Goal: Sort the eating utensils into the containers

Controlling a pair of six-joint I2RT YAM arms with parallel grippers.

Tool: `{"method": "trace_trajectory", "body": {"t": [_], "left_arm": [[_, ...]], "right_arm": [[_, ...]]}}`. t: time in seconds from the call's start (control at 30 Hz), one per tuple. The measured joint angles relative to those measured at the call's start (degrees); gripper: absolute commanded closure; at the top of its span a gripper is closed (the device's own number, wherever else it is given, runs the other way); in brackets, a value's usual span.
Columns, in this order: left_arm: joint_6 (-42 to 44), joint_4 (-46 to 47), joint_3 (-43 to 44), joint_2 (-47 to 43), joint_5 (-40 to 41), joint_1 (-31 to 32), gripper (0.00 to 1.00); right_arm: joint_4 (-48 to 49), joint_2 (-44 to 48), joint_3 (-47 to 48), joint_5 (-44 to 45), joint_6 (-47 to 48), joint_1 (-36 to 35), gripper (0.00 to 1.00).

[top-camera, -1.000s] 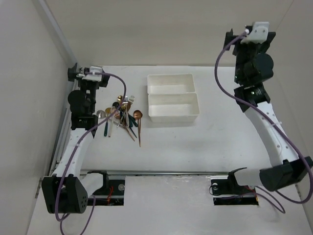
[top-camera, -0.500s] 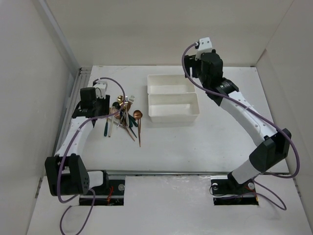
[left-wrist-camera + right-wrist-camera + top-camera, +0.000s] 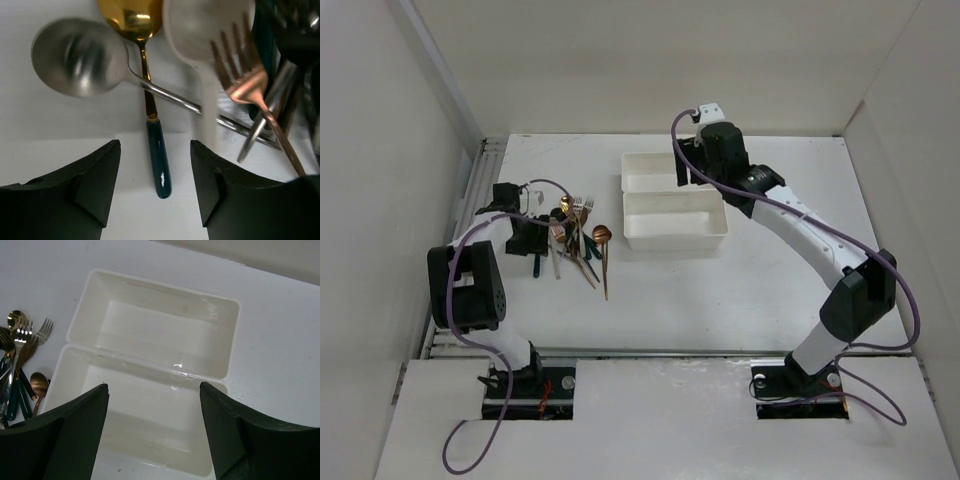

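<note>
1. Top external view: a tangled pile of eating utensils [image 3: 575,238] is seen on the white desk [image 3: 740,285], to the left of the two white containers and apart from them.
2. The containers lie with their long sides touching: a far bin [image 3: 650,172] and a near bin [image 3: 675,222].
3. A copper spoon [image 3: 603,240] is noted at the pile's right edge, the piece closest to the near bin, with its handle pointing toward the arm bases.
4. The left arm is folded low, its tool at the left edge of the pile.
5. Left wrist view: the left fingers [image 3: 95,175] are held apart, one on either side of the dark green handle of a gold spoon [image 3: 148,100]. No contact with the handle is seen, and it lies flat on the desk.
6. The stem of a silver spoon [image 3: 75,57] crosses the gold spoon's stem. A copper fork [image 3: 245,85] lies to the right among blurred pieces.
7. Right wrist view: the right fingers [image 3: 75,430] are spread apart with nothing gripped, hanging above the near bin.
</note>
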State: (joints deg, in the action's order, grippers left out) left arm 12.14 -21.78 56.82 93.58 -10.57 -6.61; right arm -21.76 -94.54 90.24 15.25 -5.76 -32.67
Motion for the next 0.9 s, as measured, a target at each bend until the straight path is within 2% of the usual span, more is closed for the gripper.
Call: {"method": "trace_trajectory", "body": {"t": [0.13, 0.33, 0.43, 0.5, 0.53, 0.77, 0.9], "left_arm": [[0.5, -0.9, 0.7, 2.0, 0.2, 0.0, 0.54], [1.0, -2.0, 2.2, 4.5, 1.8, -0.1, 0.76], [1.3, -2.5, 2.9, 5.0, 2.1, -0.3, 0.8], [1.7, -2.6, 3.1, 5.3, 2.1, -0.5, 0.91], [1.9, -2.9, 3.4, 5.6, 1.9, -0.6, 0.99], [4.5, -3.4, 4.7, 6.4, 4.5, -1.0, 1.0], [10.8, -0.3, 4.8, 4.8, 15.8, 0.3, 1.0]], "right_arm": [[0.0, 1.6, -1.7, 0.9, -0.4, 0.0, 0.22], [0.4, 3.6, -3.3, 2.2, -0.5, 0.0, 0.22], [0.6, 3.8, -3.4, 2.8, -0.4, 0.0, 0.22], [0.7, 3.8, -3.4, 3.3, -0.1, 0.0, 0.22], [0.8, 3.8, -3.4, 3.7, 0.0, 0.0, 0.22], [1.3, 3.8, -3.3, 5.6, 1.3, 0.0, 0.21], [2.3, 4.0, -3.3, 6.3, 2.1, 0.0, 0.21]]}}
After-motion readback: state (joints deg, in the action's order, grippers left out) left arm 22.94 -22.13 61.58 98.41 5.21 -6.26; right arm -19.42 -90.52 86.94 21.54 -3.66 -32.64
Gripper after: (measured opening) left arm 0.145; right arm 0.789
